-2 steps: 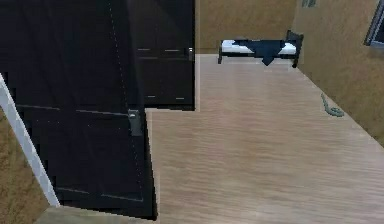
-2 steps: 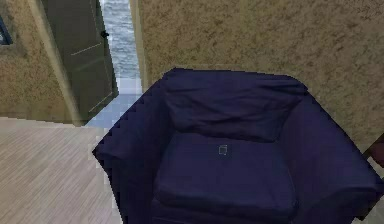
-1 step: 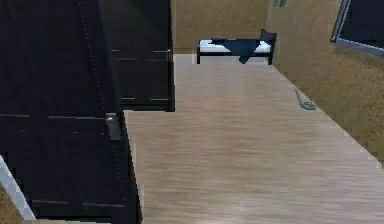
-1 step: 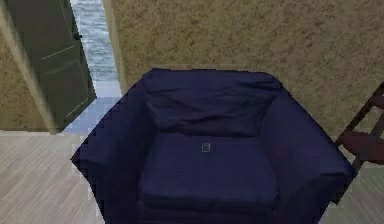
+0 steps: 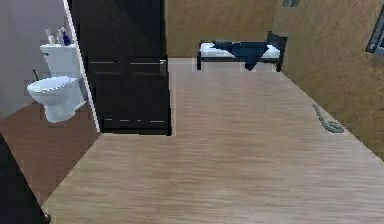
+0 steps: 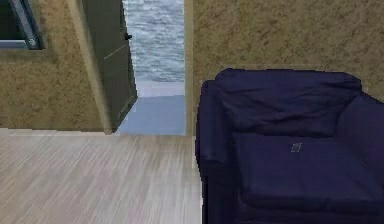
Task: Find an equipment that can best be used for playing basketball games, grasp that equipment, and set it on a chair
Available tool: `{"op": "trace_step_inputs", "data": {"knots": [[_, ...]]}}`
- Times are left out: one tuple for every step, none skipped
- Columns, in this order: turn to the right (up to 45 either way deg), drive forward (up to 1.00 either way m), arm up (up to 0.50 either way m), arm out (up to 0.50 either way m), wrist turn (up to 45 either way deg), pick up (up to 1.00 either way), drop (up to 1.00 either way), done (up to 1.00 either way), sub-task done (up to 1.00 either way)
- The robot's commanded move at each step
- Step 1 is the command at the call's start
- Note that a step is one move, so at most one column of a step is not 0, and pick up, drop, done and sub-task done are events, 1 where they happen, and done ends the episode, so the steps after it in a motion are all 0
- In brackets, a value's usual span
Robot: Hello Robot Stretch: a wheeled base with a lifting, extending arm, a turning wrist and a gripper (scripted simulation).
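A dark navy armchair (image 6: 290,140) fills the arm side view's right half, standing against a tan wall, its seat cushion facing me with a small grey mark on it. In the forward view a low dark-framed bed (image 5: 240,53) with a white mattress and a dark blue cloth across it stands against the far wall.
A tall black double-door cabinet or door (image 5: 125,65) stands at the forward view's left, with a white toilet (image 5: 55,90) beside it. A small grey thing (image 5: 327,121) lies on the wood floor at the right wall. An open doorway (image 6: 155,65) with a dark green door lies left of the armchair.
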Motion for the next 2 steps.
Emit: {"op": "trace_step_inputs", "data": {"knots": [[6.0, 0.0, 0.0, 0.0, 0.0, 0.0, 0.0, 0.0, 0.0], [0.0, 0.1, 0.0, 0.0, 0.0, 0.0, 0.0, 0.0, 0.0]]}}
